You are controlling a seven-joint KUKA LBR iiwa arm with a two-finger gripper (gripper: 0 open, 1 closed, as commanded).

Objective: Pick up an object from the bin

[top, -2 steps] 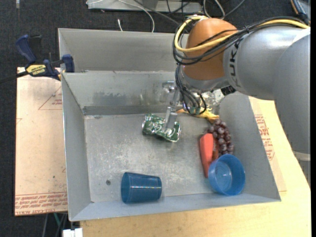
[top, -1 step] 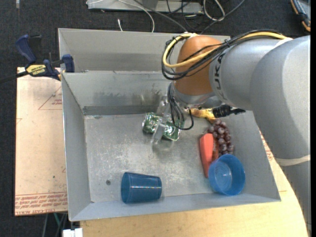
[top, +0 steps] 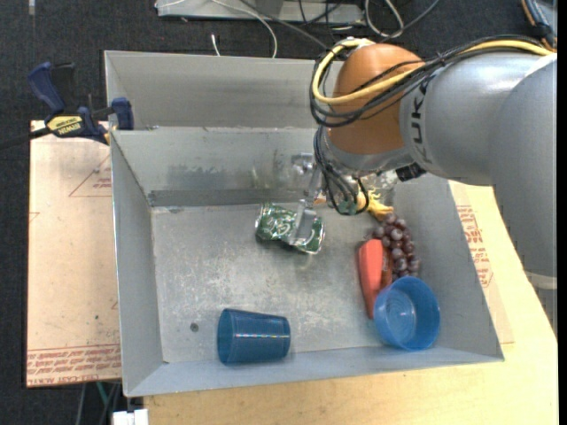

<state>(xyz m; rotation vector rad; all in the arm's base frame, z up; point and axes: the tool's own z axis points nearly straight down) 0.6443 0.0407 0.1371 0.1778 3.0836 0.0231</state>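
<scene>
My gripper hangs below the orange wrist cover, low over the middle of the bin near its back. Its tip is at the right end of a crumpled green and silver drink can that lies on the bin floor, and seems to touch it. Whether it holds the can I cannot tell. To the right of the gripper lie a bunch of dark purple grapes and an orange carrot, side by side.
A blue bowl sits in the front right corner, touching the carrot's end. A blue cup lies on its side at the front, left of centre. The arm covers the bin's back right corner.
</scene>
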